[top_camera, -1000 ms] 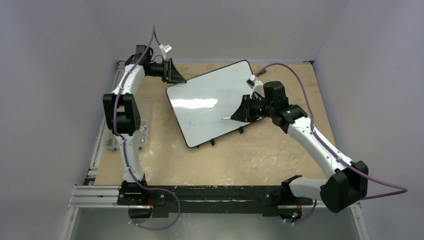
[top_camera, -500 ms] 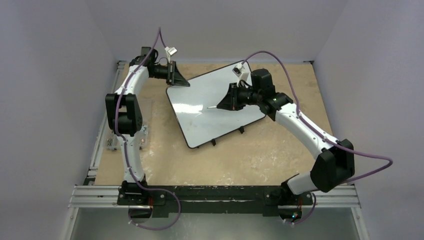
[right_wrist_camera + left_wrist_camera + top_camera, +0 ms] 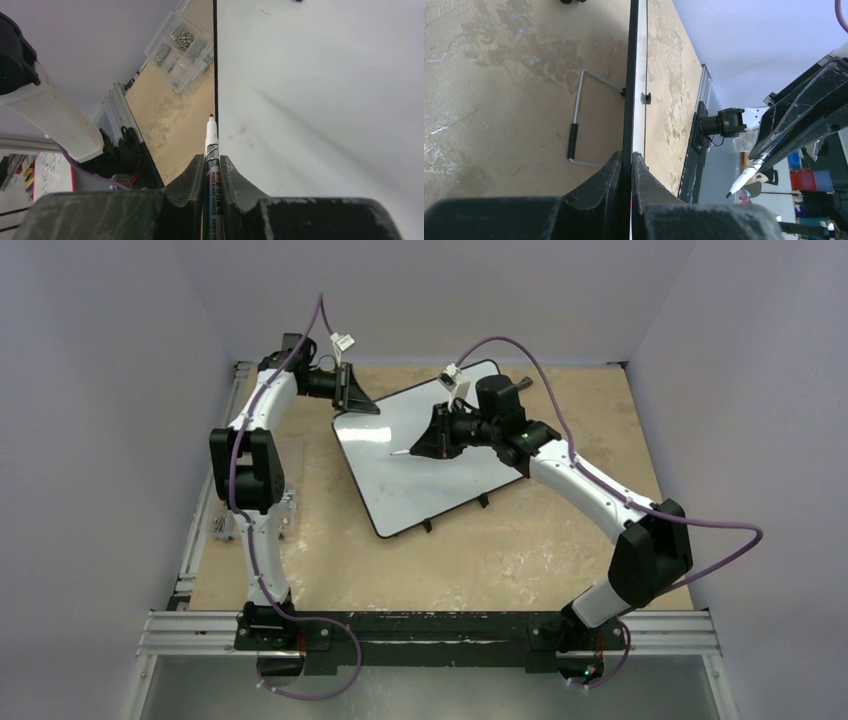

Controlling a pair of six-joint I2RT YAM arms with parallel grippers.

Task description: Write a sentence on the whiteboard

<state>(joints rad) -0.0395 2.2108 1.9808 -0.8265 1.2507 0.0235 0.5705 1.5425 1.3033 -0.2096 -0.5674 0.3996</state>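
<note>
Right wrist, clear box (image 3: 183, 46) of metal bits (image 3: 185, 36), claw (image 3: 212, 160) gripping marker (image 3: 211, 134)

The left arm (image 3: 245, 455) is raised from its base at the near edge and folded back toward the far-left corner of the tabletop, the wrist turned rightward. The left gripper (image 3: 365, 405) is closed, both fingers (image 3: 609, 172) pinched on the rim of the whiteboard (image 3: 430, 485). The right arm (image 3: 590, 495) is stretched from the near edge toward the far edge, elbow lifted. The right gripper (image 3: 415, 448) is pointed left and clamped round a marker (image 3: 211, 137).
</note>
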